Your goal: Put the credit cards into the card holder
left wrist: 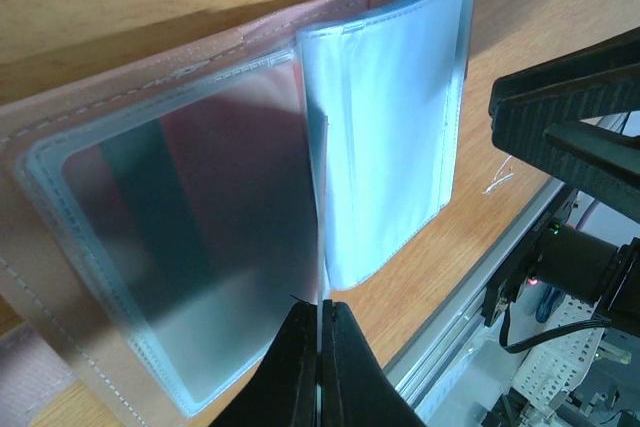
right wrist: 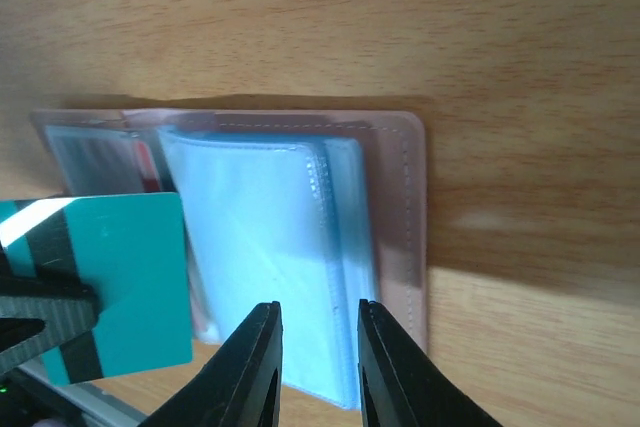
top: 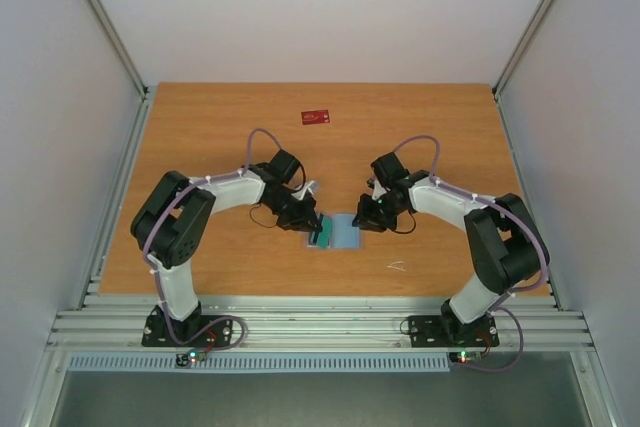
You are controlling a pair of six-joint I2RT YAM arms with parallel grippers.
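The card holder (top: 346, 235) lies open on the table, its tan cover (right wrist: 400, 207) under pale blue clear sleeves (left wrist: 400, 97). My left gripper (top: 319, 233) is shut on the teal-green credit card (right wrist: 120, 277). The left wrist view shows this card edge-on (left wrist: 322, 247) between the shut fingertips (left wrist: 322, 313), over the fold between the sleeves. A red card (right wrist: 150, 162) shows inside a left sleeve. Another red credit card (top: 316, 116) lies far back on the table. My right gripper (top: 366, 217) stands with its jaws a little apart (right wrist: 320, 315) over the right stack of sleeves, holding nothing that I can see.
A tiny white scrap (top: 397, 266) lies on the wood near the front edge, right of the holder. The metal rail (top: 320, 312) runs along the table's near edge, well in front of both grippers. White walls close in both sides.
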